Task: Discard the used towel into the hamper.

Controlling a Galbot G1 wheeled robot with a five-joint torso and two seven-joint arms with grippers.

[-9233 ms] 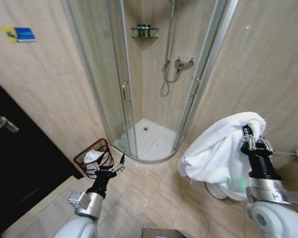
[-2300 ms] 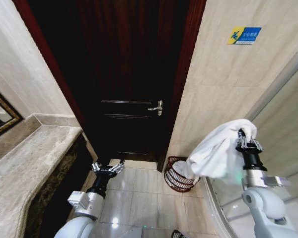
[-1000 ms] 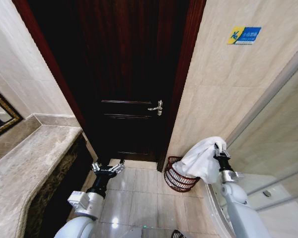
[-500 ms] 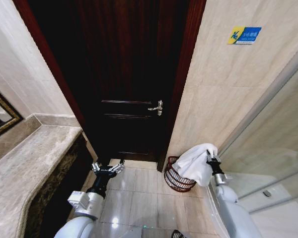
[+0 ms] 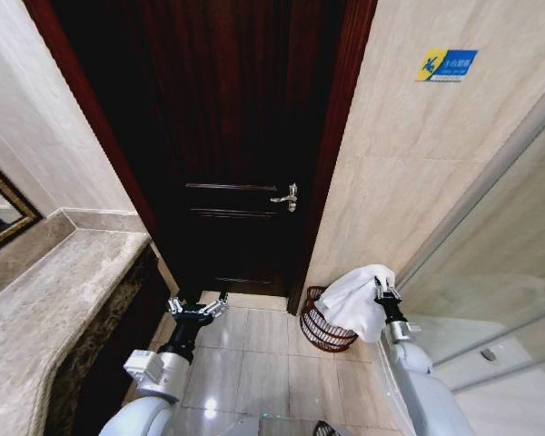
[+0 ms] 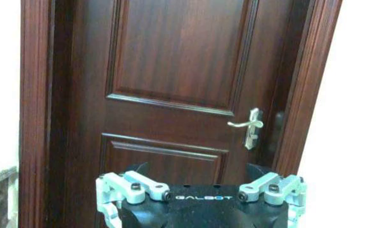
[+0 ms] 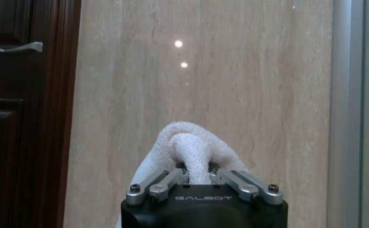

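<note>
Towel (image 5: 359,298) hangs bunched over the hamper's (image 5: 325,329) rim, pinched in my right gripper (image 5: 382,292) just above the hamper. I should centre over its opening before letting go. My left gripper (image 5: 197,309), fingers spread, idles well left of the hamper.

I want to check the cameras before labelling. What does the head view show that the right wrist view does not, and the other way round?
Head view alone: the hamper on the floor tiles at the foot of the beige wall, beside the dark door; the left hand open and low in front of that door; a stone counter; a blue sign.

Right wrist view alone: a close look at the right hand with its fingers pinching a fold of the white towel.

Both: the towel, held by the right hand above the hamper, the wall, and the door's handle.
</note>
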